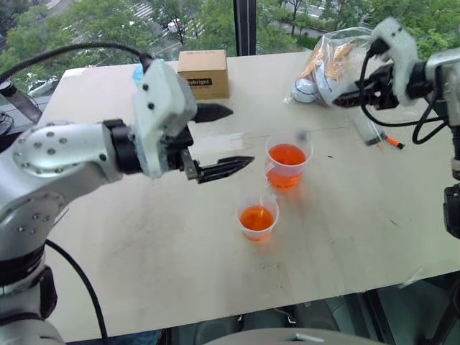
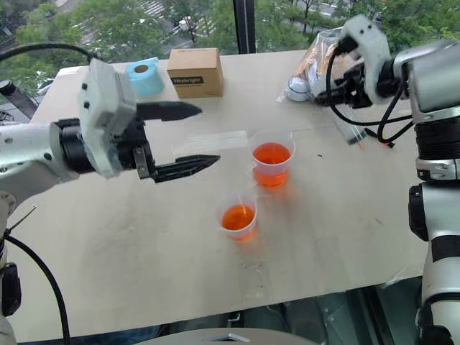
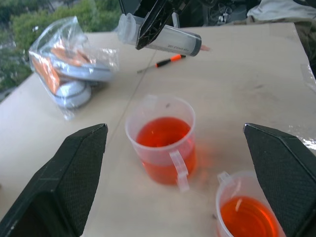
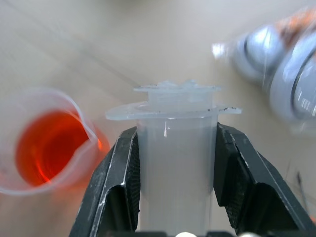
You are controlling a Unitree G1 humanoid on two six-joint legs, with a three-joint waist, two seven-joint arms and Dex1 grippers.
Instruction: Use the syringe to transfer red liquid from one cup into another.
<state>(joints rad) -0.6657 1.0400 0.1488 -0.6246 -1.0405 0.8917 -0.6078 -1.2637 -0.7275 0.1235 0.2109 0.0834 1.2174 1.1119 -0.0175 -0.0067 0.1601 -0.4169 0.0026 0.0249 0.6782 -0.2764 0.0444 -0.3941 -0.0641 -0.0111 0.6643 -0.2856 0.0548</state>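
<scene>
My right gripper [image 1: 346, 99] is shut on the barrel of the clear syringe [image 3: 165, 39], held above the table at the far right, past the cups. The syringe's flange [image 4: 173, 106] shows just past the black fingertips [image 4: 121, 182]. The larger cup [image 1: 287, 159], with a handle, stands mid-table holding orange-red liquid [image 1: 287, 154]. The smaller cup [image 1: 257, 215] stands nearer me and also holds orange-red liquid. My left gripper [image 1: 241, 136] hangs open above the table, left of the larger cup, with nothing between its fingers [image 3: 69, 177].
A cardboard box [image 1: 203, 73] and a blue tape roll [image 2: 146, 77] sit at the table's far edge. A plastic bag of items [image 1: 323, 68] lies at the far right, an orange-and-black screwdriver [image 3: 165, 62] beside it. A window runs behind the table.
</scene>
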